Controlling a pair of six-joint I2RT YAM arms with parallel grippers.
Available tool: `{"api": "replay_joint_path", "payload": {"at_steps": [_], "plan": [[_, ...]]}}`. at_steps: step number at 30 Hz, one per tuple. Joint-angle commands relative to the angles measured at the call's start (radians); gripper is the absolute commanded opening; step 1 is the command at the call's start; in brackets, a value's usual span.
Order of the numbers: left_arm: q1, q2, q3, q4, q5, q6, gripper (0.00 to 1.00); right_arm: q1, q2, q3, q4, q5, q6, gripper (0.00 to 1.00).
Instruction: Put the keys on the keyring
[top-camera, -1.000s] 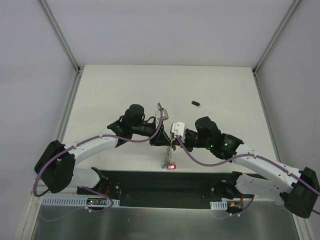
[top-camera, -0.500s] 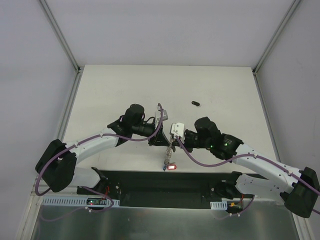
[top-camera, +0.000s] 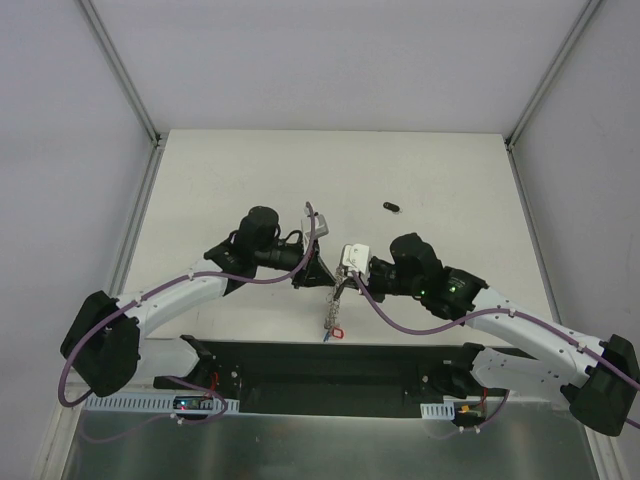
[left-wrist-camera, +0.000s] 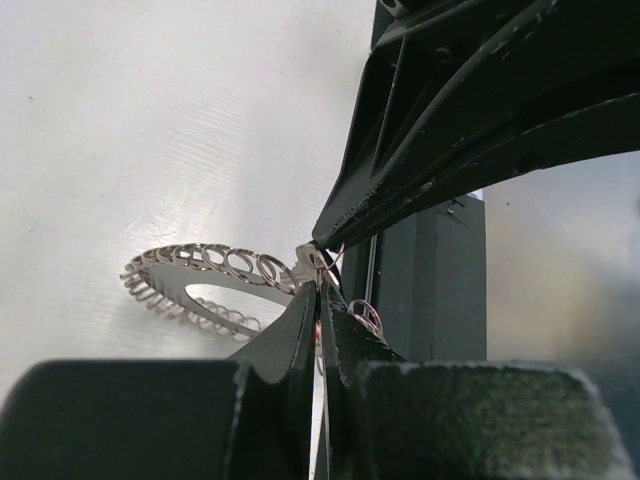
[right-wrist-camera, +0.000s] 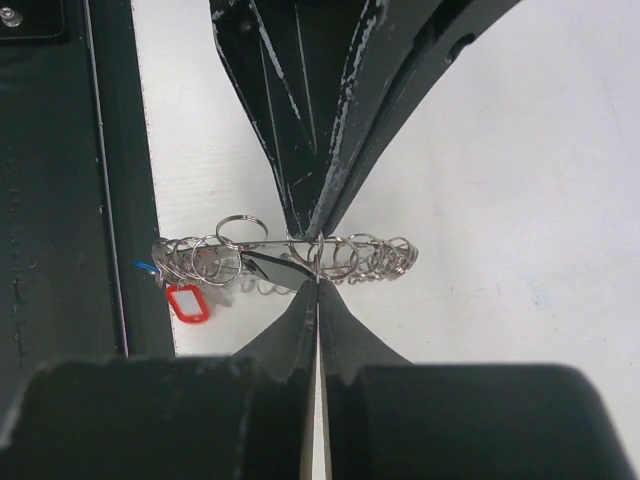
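The keyring (top-camera: 333, 308), a flat grey ring rimmed with wire loops, hangs between my two grippers above the table's near middle. Its red tag (top-camera: 338, 333) dangles at the low end. My left gripper (top-camera: 321, 274) is shut on a loop at the ring's rim (left-wrist-camera: 220, 272). My right gripper (top-camera: 345, 284) is shut on a loop from the opposite side. In the right wrist view the keyring (right-wrist-camera: 370, 258) is edge-on, with the red tag (right-wrist-camera: 187, 302) and blue tag (right-wrist-camera: 143, 266) at its left end. One tiny black key (top-camera: 391, 207) lies on the table farther back. The other key is hidden.
The black base plate (top-camera: 330, 365) runs along the near edge, just under the dangling tags. Metal frame posts (top-camera: 125, 75) rise at the table's back corners. White tabletop (top-camera: 450, 180) surrounds the key.
My left arm has drawn back to the left with its grip on the ring. The keyring has swung, and the red tag has shifted slightly left. The right arm has barely moved.
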Motion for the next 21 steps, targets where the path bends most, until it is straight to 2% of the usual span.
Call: {"api": "replay_joint_path", "payload": {"at_steps": [1,9,21], "plan": [[0.019,-0.089,-0.010,0.021,-0.050,-0.005,0.00,0.000,-0.004,0.044,-0.013,0.012,-0.020,0.01],[0.018,-0.153,-0.058,0.131,-0.145,-0.053,0.00,0.000,0.023,0.050,-0.005,-0.017,-0.020,0.01],[-0.014,-0.196,-0.171,0.394,-0.331,-0.143,0.00,0.002,0.045,0.044,0.035,-0.019,0.007,0.01]]}}
